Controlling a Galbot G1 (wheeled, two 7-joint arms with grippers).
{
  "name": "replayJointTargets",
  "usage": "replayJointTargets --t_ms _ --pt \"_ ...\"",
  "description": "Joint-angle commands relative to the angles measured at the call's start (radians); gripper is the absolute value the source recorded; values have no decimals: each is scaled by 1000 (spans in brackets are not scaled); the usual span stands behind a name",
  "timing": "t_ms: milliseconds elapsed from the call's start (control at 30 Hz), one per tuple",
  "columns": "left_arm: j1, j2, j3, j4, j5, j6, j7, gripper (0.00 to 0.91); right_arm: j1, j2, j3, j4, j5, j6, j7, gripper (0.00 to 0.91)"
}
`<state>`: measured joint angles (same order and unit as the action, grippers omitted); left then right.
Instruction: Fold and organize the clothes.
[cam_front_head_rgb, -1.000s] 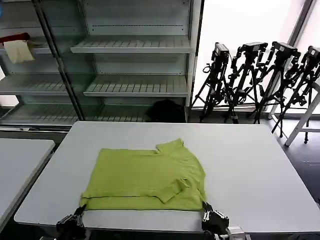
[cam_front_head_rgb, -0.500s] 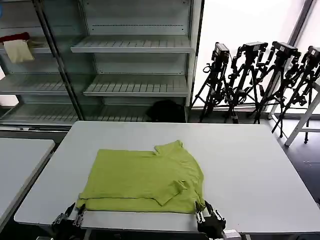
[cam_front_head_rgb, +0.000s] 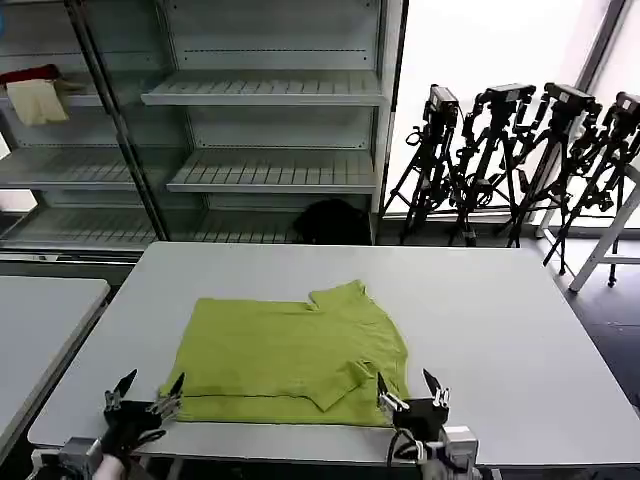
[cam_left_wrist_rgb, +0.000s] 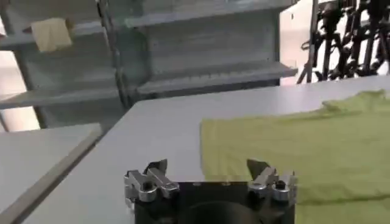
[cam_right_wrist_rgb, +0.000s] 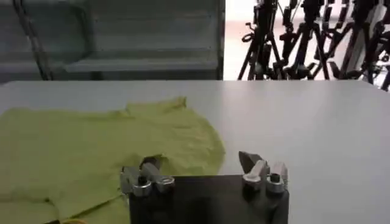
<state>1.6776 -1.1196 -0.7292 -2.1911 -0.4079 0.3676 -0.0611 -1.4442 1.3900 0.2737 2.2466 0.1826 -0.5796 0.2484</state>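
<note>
While the T-shirt lies flat at lower centre of the head view on the white table, it is already partly folded: one sleeve is turned in over the body and the near hem forms a straight double edge. That squared shape suggests preparation for a further fold from the far edge (a judgement only). The left gripper sits at the lower left of the frame, just beside the shirt's near-left corner, jaws spread wide and holding nothing. The right gripper sits at the lower right, at the near-right corner, equally spread and empty; one finger appears over the cloth edge, contact uncertain. Shelving stands behind, upper left.
</note>
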Motion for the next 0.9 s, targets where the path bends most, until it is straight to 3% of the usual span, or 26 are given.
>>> replayJointTargets --t_ms 33,133,333,600,900 --pt "-451 128 142 161 -139 212 97 907 438 0 -33 -314 86 -11 -33 907" --pt "-533 184 191 232 -177 213 99 907 565 1 -54 -423 139 -13 -31 907" --pt "-642 225 257 359 -253 214 101 907 680 8 -95 -561 211 -15 -15 907" --pt "-694 262 296 430 -293 216 114 907 751 26 -125 -669 215 -16 -8 907" --pt "-744 253 337 529 -290 215 128 907 759 43 -112 -749 174 -15 -24 907"
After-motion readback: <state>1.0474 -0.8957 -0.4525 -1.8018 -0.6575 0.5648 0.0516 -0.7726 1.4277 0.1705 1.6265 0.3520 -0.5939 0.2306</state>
